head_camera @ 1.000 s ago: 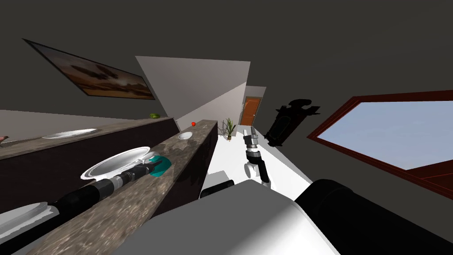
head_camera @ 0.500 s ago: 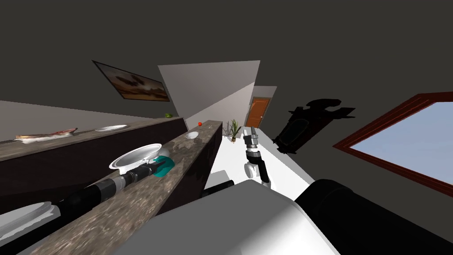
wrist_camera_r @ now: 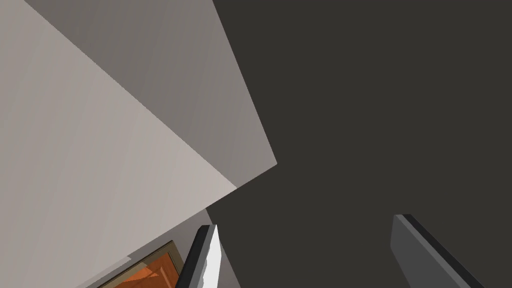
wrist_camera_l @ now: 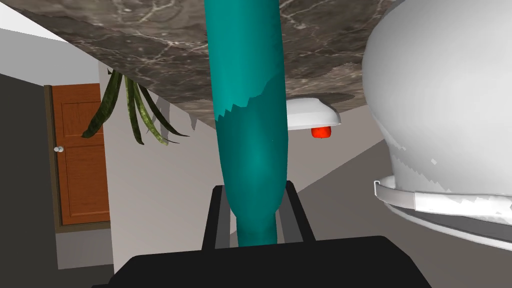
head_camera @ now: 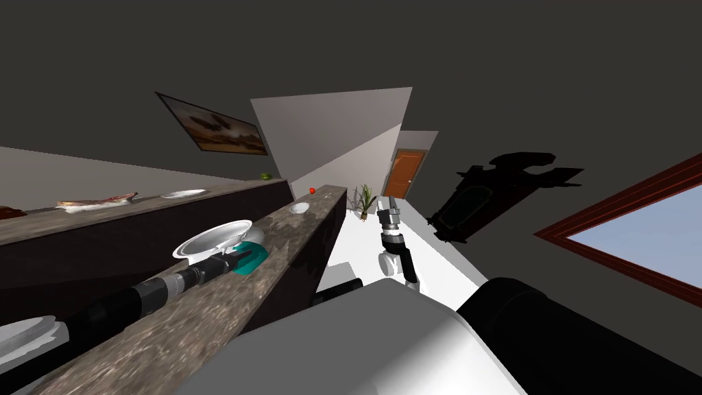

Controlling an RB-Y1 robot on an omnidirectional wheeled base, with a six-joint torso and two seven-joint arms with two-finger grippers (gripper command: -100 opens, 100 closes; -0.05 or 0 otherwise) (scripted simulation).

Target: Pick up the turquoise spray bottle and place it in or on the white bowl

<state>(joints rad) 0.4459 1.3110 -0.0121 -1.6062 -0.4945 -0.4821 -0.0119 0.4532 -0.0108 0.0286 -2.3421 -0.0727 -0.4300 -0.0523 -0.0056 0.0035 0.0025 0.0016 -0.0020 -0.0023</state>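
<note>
Left gripper [wrist_camera_l: 256, 195] clamped on turquoise spray bottle [wrist_camera_l: 250, 125], bottle just beside white bowl [wrist_camera_l: 440, 115] on brown marbled counter [head_camera: 206, 315], right gripper [wrist_camera_r: 305, 222] fingers apart, off to counter's side

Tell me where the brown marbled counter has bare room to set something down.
Free: the brown marbled counter strip between the turquoise spray bottle and the small white bowl. Crowded around the large white bowl, where the left gripper holds the bottle.
</note>
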